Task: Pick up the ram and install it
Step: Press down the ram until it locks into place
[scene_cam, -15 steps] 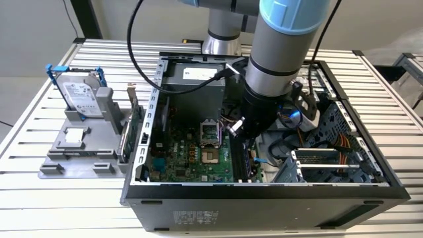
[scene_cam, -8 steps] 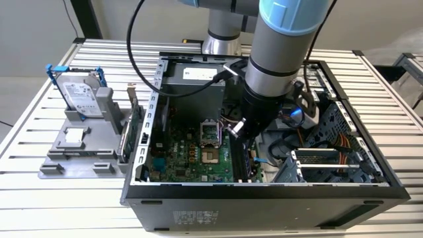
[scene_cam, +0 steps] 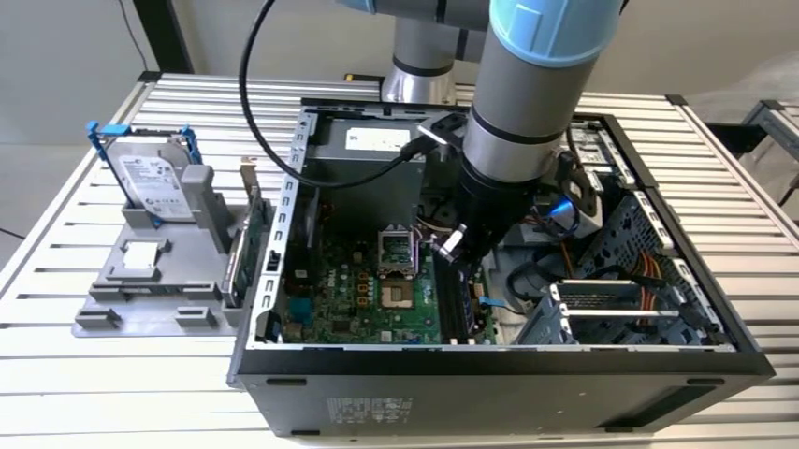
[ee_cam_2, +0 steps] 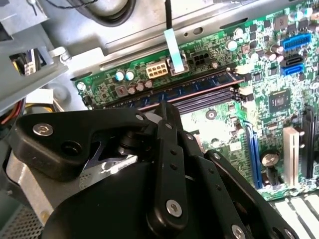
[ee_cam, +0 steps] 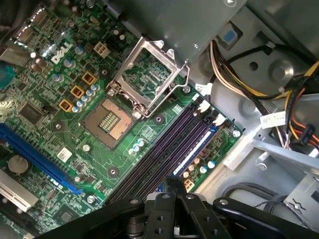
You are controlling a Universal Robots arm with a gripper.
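- Ribbed silver metal table [scene_cam: 75, 374] is carrying one open black PC case [scene_cam: 500, 393], with a plain pale wall behind.
- One grey plastic stand [scene_cam: 150, 271] is sitting on the exterior view's left, holding one silver hard drive [scene_cam: 150, 178] in a blue frame.
- A green motherboard [scene_cam: 362, 299] is lying flat inside the case, its square CPU socket [ee_cam: 112, 122] lying uncovered.
- One long thin blue ram [ee_cam: 195, 149] is sitting in the outermost slot, right beside the bare dark slots [ee_cam: 164, 154].
- The one black gripper [ee_cam: 174, 183] is hovering over one end of that stick, fingers looking pressed together with nothing between them. Can't tell if it's actually touching.
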